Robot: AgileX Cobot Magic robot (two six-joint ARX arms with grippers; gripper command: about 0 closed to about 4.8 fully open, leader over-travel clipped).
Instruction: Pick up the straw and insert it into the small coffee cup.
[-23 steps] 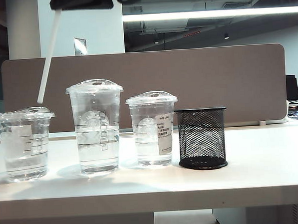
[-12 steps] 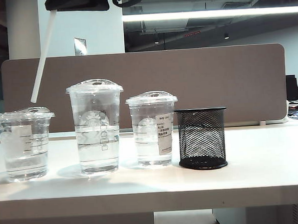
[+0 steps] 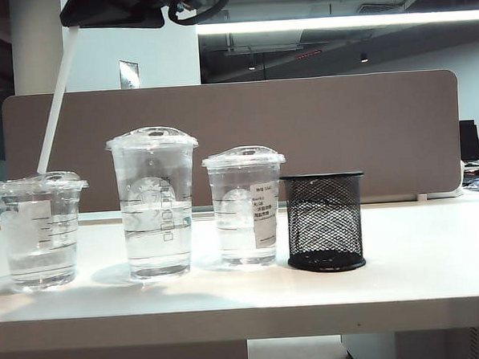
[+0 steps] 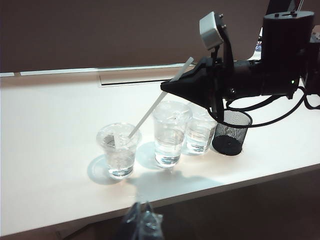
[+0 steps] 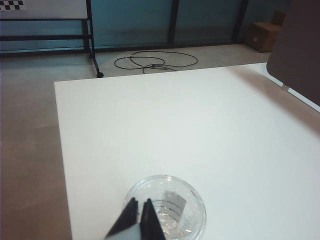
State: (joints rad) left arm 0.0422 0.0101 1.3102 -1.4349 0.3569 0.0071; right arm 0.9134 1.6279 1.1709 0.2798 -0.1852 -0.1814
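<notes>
White tabletop [image 3: 421, 274] carries our white-labelled small coffee cup [image 3: 40, 230]; our right gripper [image 5: 139, 218] above it pinches the straw [image 3: 55, 105]; left gripper [image 4: 140, 222] blurred, state unclear.

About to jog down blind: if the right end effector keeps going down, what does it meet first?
Probably the small cup's lid. The right end effector, shut on the straw, points nearly level, the straw slanting down towards it; how much gap remains is unclear.

A long ceiling light strip [image 3: 340, 21] glows bright overhead. The white bench [image 3: 420, 258] shines with glare, nearly washed out in the wrist views. Soft shadows pool beside the cups. The left gripper [image 4: 141, 224] is a blurred, out-of-focus shape.
</notes>
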